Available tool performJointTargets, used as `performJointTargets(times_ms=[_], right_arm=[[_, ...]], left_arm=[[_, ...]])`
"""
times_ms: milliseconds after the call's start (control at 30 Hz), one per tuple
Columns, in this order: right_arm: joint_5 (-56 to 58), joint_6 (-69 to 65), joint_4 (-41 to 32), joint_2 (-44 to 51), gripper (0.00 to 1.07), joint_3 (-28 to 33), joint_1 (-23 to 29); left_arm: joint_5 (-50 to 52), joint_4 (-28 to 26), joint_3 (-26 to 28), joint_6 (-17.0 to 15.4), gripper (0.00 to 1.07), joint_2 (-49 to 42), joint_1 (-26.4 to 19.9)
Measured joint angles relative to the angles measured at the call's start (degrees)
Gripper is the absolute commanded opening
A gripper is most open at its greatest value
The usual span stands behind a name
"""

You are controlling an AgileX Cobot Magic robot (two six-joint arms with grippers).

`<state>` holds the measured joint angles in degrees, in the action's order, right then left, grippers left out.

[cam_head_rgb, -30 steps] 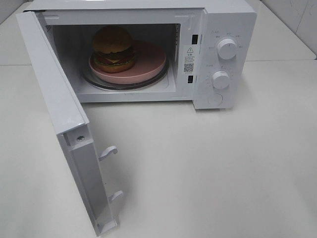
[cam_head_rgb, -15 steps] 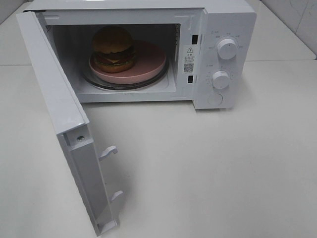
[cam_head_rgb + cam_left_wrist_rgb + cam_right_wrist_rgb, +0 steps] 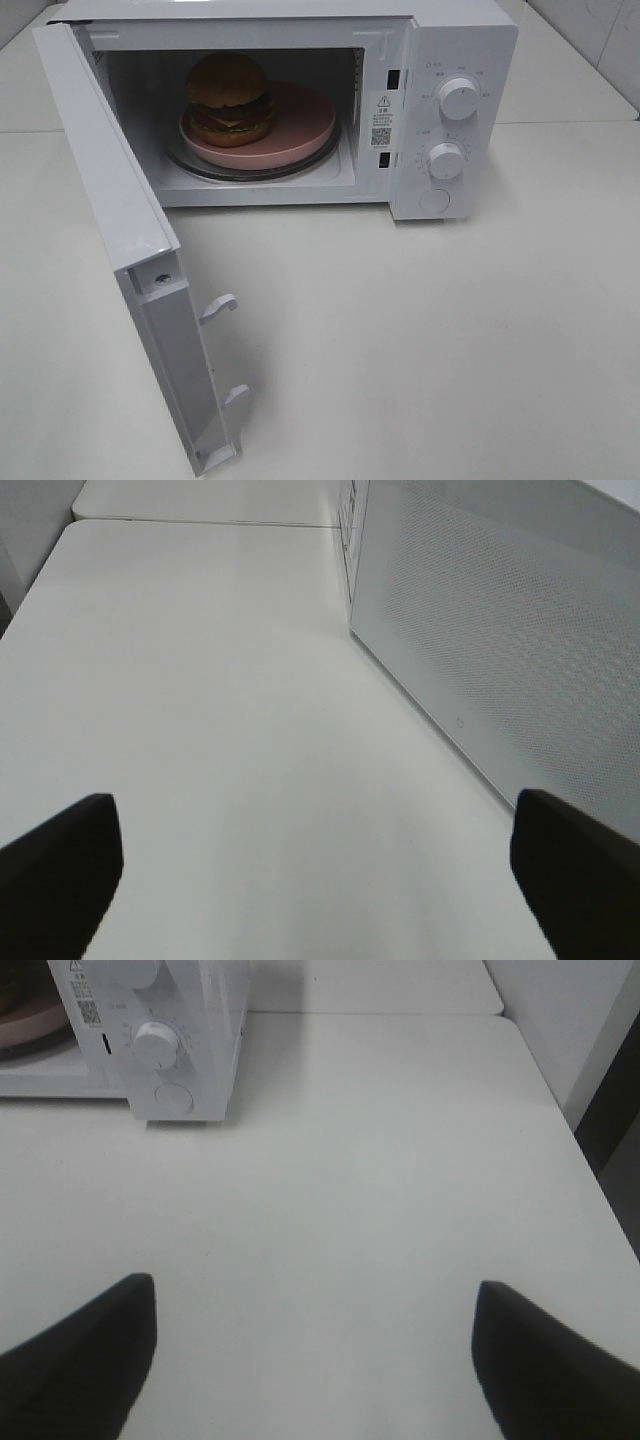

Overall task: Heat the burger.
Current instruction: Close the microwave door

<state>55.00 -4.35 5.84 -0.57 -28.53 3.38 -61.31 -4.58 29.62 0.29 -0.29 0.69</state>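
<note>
The burger [image 3: 230,97], with a golden-brown bun and red, green and yellow layers, sits on a round pink plate [image 3: 300,120] inside the white microwave [image 3: 460,40]. The microwave door [image 3: 120,220] hangs wide open to the left. Neither gripper shows in the exterior high view. My left gripper [image 3: 315,875] is open and empty over bare table, beside the door's outer face [image 3: 500,650]. My right gripper [image 3: 315,1360] is open and empty over the table, to the right of the microwave's control panel [image 3: 160,1040].
The plate rests on the glass turntable [image 3: 200,165]. Two white knobs [image 3: 458,98] and a round button [image 3: 434,200] are on the microwave's right panel. Two latch hooks [image 3: 218,307] stick out of the door's edge. The white table [image 3: 420,340] spreads in front.
</note>
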Motion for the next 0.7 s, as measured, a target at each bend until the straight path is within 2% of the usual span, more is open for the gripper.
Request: performJointTargets(times_ms=[700], right_arm=[[0.4,0.0,-0.1,0.9,0.7,0.3,-0.9]], left_arm=[[0.0,0.1,0.0,0.0,0.98,0.0,0.0]])
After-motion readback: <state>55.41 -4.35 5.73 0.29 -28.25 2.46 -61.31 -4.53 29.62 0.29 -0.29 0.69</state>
